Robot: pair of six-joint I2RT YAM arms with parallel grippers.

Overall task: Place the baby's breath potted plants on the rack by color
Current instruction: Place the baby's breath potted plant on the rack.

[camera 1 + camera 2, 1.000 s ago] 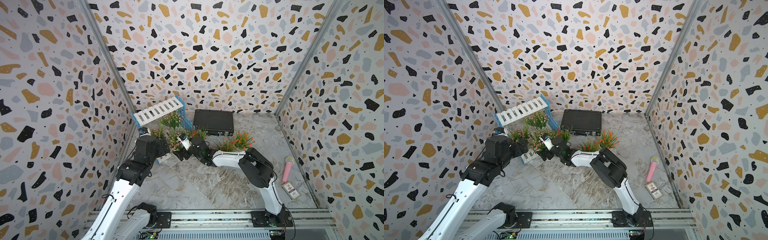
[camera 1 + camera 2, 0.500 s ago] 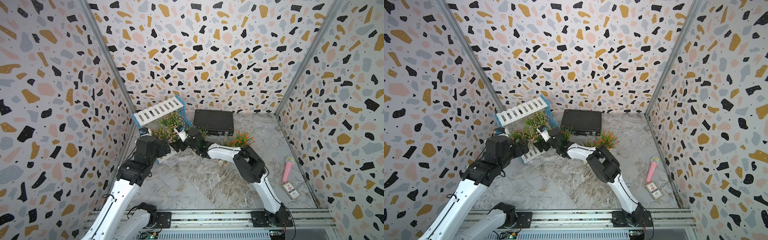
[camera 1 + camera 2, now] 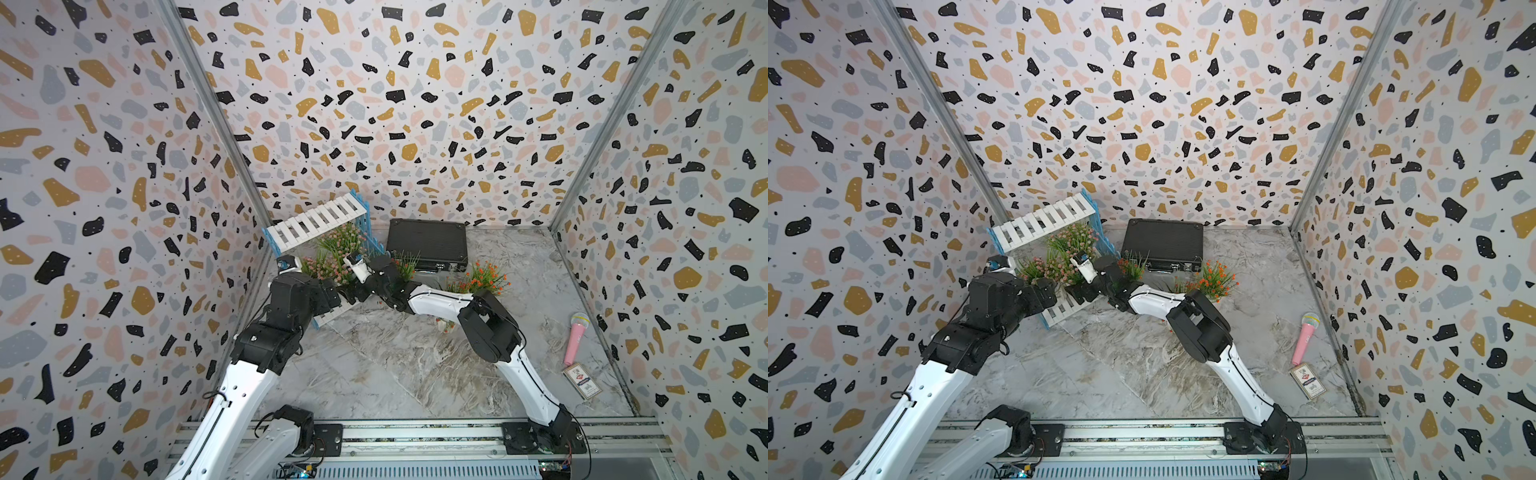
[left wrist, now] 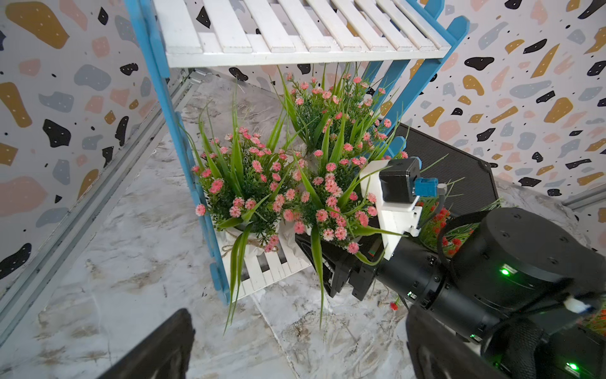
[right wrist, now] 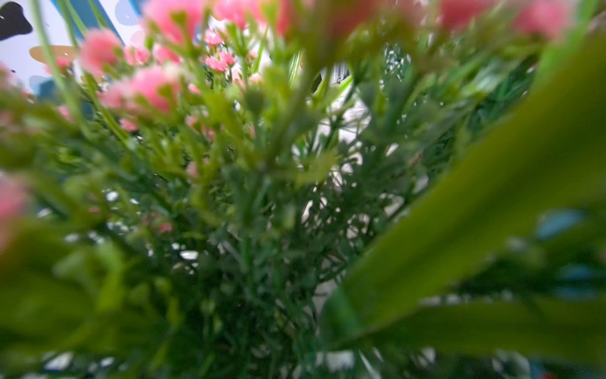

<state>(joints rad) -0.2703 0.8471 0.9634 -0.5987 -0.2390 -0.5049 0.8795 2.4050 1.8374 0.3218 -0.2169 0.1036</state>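
Top views: the rack (image 3: 318, 220) stands in the back left corner, upper board bare, pink blossoms bunched on the lower one. My right gripper (image 3: 352, 293) is low at that board's front edge, my left gripper (image 3: 1045, 291) just beside it. The orange-red plants (image 3: 484, 276) are all on the table (image 3: 395, 374) before the black briefcase (image 3: 1163, 243), so not started. The jaws are too small to read here. Left wrist view: two pink plants (image 4: 239, 187) stand on the lower board. The third pink plant (image 4: 331, 200) sits right over my right gripper, whose jaws stand wide either side of its base. Leaves hide the pot; I take it as gripped, and can't tell if it is set down. My left fingers (image 4: 157, 347) are spread wide, nothing between them. Right wrist view: only blurred pink blossoms and leaves against the lens, no pot, no jaws. Step: seating the last pink plant on the lower board. Next: lower it flat on the slats beside the others, let go, back out without dragging foliage, then take the orange-red ones to the upper board.
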